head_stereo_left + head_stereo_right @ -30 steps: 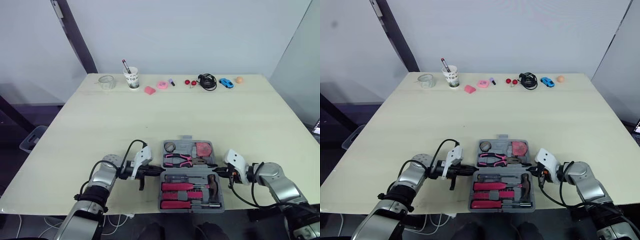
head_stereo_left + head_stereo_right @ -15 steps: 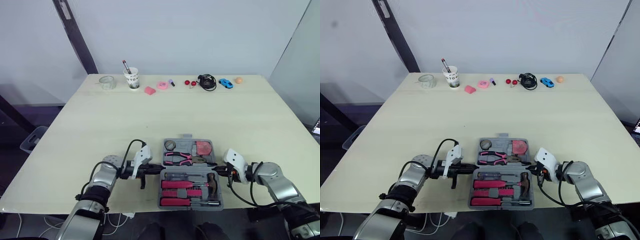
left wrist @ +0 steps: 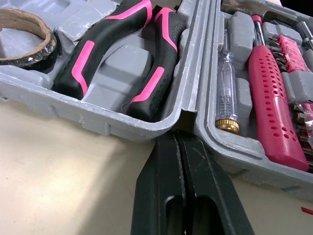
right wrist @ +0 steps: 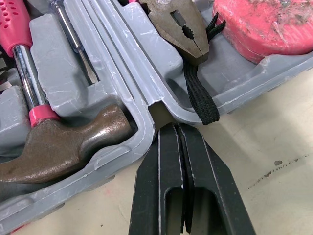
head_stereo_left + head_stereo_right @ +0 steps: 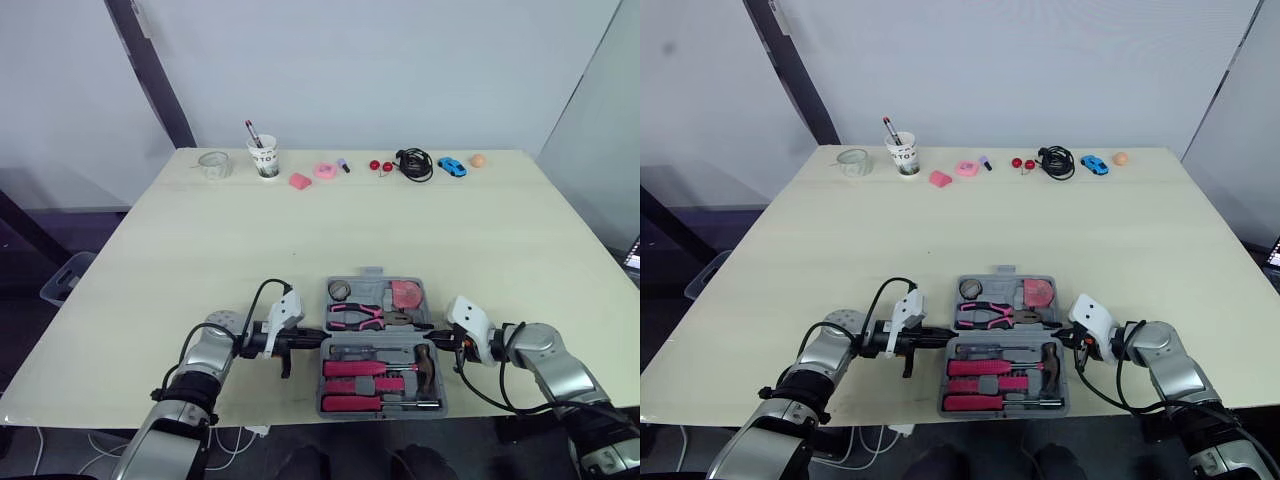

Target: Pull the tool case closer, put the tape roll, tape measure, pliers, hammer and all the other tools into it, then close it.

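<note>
The grey tool case (image 5: 372, 283) lies open at the table's front middle, its near half lying flat. In the far half lie the tape roll (image 5: 340, 292), pink-and-black pliers (image 3: 122, 63) and the pink tape measure (image 4: 264, 24). The near half holds the hammer (image 4: 58, 147) and pink screwdrivers (image 3: 271, 98). My left gripper (image 3: 177, 137) is shut, tips pressed into the hinge gap at the case's left end (image 5: 312, 341). My right gripper (image 4: 171, 128) is shut at the right end of the hinge (image 5: 432, 343).
Along the table's far edge stand a glass jar (image 5: 212, 164), a cup with pens (image 5: 263, 157), a pink eraser (image 5: 299, 180), a pink roll (image 5: 324, 169), red balls (image 5: 380, 164), a black cable (image 5: 415, 162), a blue toy car (image 5: 452, 165) and an orange ball (image 5: 478, 159).
The case has slid back slightly, away from the table's front edge. Both grippers stay shut at the hinge ends.
</note>
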Controlling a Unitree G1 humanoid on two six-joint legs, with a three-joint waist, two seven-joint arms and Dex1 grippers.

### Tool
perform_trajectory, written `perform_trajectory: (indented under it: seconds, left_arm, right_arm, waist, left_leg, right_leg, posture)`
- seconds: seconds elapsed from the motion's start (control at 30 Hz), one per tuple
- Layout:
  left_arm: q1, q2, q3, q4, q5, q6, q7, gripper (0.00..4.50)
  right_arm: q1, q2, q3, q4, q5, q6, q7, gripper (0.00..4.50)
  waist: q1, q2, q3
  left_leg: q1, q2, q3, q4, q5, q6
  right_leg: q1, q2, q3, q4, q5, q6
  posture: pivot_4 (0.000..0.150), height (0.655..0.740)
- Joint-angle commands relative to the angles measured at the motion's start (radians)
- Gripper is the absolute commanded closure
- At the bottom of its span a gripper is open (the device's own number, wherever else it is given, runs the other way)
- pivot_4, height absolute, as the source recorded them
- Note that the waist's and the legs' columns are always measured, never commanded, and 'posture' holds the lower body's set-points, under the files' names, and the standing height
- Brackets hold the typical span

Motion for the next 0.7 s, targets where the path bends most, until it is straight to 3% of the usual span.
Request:
perform_trajectory:
  seconds: [0.03, 0.47, 0.7]
  left_arm:
    - [0.006, -0.008, -0.016, -0.027, -0.01, 0.003, -0.006, 4.45]
    - [0.083, 0.09, 0.042, -0.142, -0.065, 0.031, 0.001, 4.45]
    - [0.144, 0.104, 0.111, -0.337, -0.235, 0.07, -0.066, 4.45]
  right_arm:
    - [-0.013, -0.003, 0.007, -0.025, 0.005, -0.022, -0.001, 4.5]
    - [0.009, -0.058, -0.099, -0.005, 0.066, -0.02, -0.036, 4.5]
    - [-0.004, -0.077, -0.162, -0.003, 0.154, 0.034, -0.003, 4.5]
  waist:
    - [0.0, 0.0, 0.0]
    - [-0.002, 0.0, 0.0]
    - [-0.001, 0.0, 0.0]
  left_leg:
    - [0.0, 0.0, 0.0, 0.0, 0.0, 0.0]
    - [0.0, 0.0, 0.0, 0.0, 0.0, 0.0]
    - [0.0, 0.001, -0.001, 0.0, 0.0, 0.0]
  right_leg:
    - [0.0, 0.0, 0.0, 0.0, 0.0, 0.0]
    - [0.0, 0.0, 0.0, 0.0, 0.0, 0.0]
    - [0.0, -0.001, 0.001, -0.001, 0.0, 0.0]
  posture:
    - [0.15, 0.74]
    - [0.15, 0.74]
    - [0.15, 0.74]
